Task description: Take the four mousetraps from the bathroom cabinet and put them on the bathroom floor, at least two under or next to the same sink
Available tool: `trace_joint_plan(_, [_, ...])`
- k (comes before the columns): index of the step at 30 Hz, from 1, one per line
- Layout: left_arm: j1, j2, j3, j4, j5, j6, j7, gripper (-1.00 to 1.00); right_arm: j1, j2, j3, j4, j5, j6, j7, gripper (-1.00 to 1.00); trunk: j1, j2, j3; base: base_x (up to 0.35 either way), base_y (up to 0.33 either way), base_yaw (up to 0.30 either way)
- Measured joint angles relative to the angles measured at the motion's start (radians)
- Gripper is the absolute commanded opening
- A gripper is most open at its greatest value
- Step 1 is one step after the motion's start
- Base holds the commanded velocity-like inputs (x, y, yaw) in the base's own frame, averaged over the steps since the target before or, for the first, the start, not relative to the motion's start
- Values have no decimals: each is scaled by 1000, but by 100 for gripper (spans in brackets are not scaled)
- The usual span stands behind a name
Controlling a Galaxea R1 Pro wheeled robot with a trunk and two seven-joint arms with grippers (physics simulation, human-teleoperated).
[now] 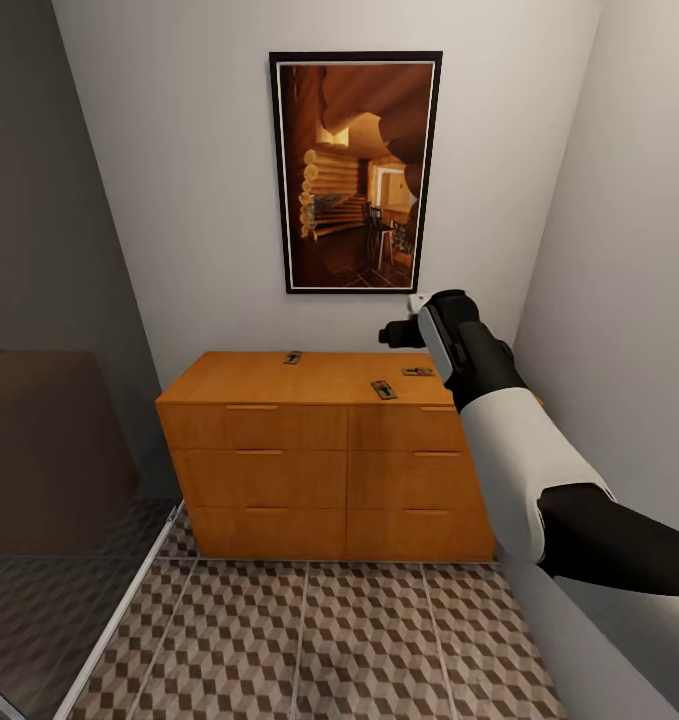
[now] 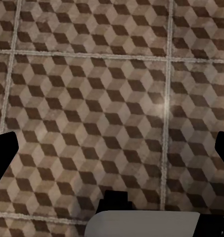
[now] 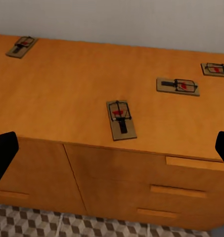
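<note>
Where the right arm (image 1: pixel 499 400) crosses the cabinet (image 1: pixel 309 440), one mousetrap hides; right tool (image 3: pixel 112 153) released.

Even, diffuse light is filling the room with no visible lamp. The cabinet (image 1: pixel 329 450) top is glowing evenly, its front darkening toward the base. The mousetraps (image 3: pixel 121 119) are casting only faint contact shadows. A soft glare spot is showing on the bathroom floor (image 2: pixel 164 106). The left wall is lying in dim shade. Rendering is looking slightly soft throughout.
</note>
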Motion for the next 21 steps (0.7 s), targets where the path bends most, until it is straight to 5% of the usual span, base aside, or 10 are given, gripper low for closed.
trace_joint_plan(21, [0,0,0,0,0,0,0,100,0,-7,0,88,6,-82,4,100,0,0,0,85,0,0])
